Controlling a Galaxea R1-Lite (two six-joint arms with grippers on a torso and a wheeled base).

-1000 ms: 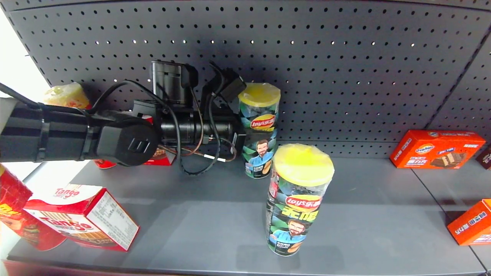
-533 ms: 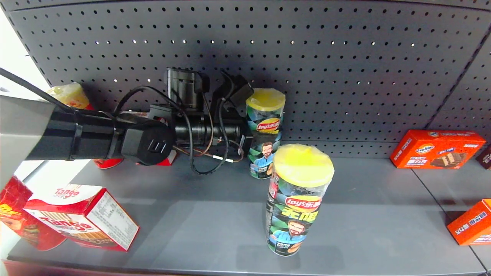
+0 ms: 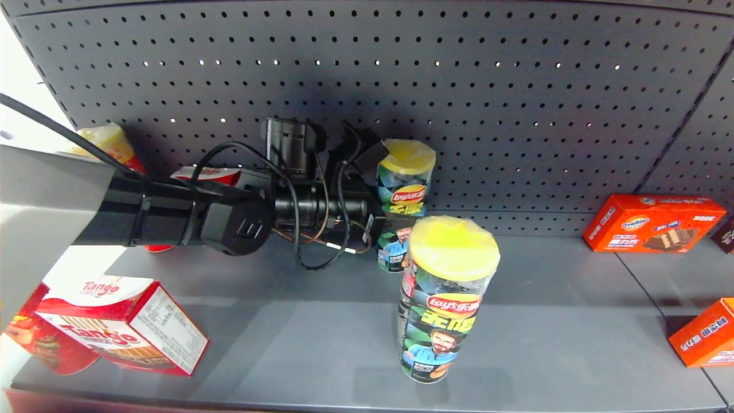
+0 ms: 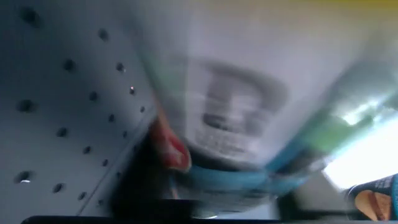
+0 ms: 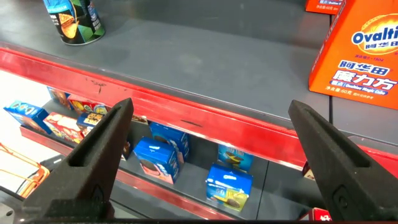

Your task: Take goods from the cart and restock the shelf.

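Observation:
A chips can (image 3: 406,195) with a yellow lid stands upright close to the pegboard back panel; whether its base rests on the grey shelf (image 3: 550,344) cannot be told. My left gripper (image 3: 374,198) is opening at its side, coming in from the left. The left wrist view has that can (image 4: 249,112) pressed close to the lens. A second, matching chips can (image 3: 444,298) stands nearer the front of the shelf, also seen as the chips can (image 5: 73,18) in the right wrist view. My right gripper (image 5: 211,162) hangs open below the shelf's red front edge, holding nothing.
A red and white wafer box (image 3: 120,324) and a red can (image 3: 40,341) sit at the front left. Another yellow-lidded can (image 3: 106,143) stands back left. Orange boxes (image 3: 654,221) (image 3: 702,332) lie on the right. Blue boxes (image 5: 158,155) fill the lower shelf.
My left arm has carried the chips can to the right along the back panel, closer to the front can. Everything else has stayed put.

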